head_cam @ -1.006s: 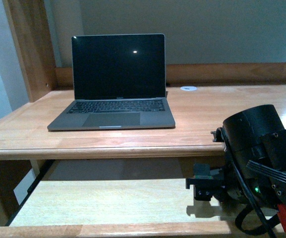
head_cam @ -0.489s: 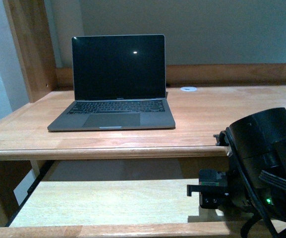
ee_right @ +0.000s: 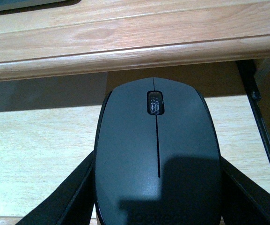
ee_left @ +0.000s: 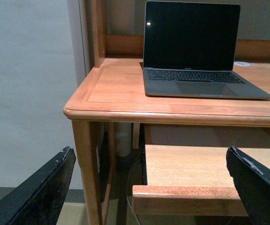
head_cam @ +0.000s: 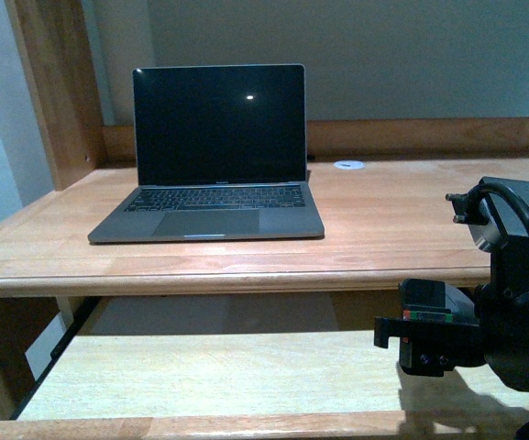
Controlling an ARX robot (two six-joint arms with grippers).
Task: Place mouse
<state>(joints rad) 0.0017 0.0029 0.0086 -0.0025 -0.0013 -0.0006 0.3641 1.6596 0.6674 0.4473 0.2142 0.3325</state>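
Over the pull-out shelf [head_cam: 200, 371], just below the desk's front edge, the right gripper [ee_right: 156, 199] is closed on the mouse [ee_right: 157, 150], a finger pressed against each side. The left gripper [ee_left: 149, 157] hangs spread wide, holding nothing.

Soft indoor light, small glare spot on laptop screen [head_cam: 218, 124], dark shadow on the mouse [ee_right: 156, 154], mild graininess.

Matte black plastic mouse [ee_right: 157, 154], smooth varnished wooden desk [head_cam: 383, 213], grey metallic laptop [head_cam: 214, 147].
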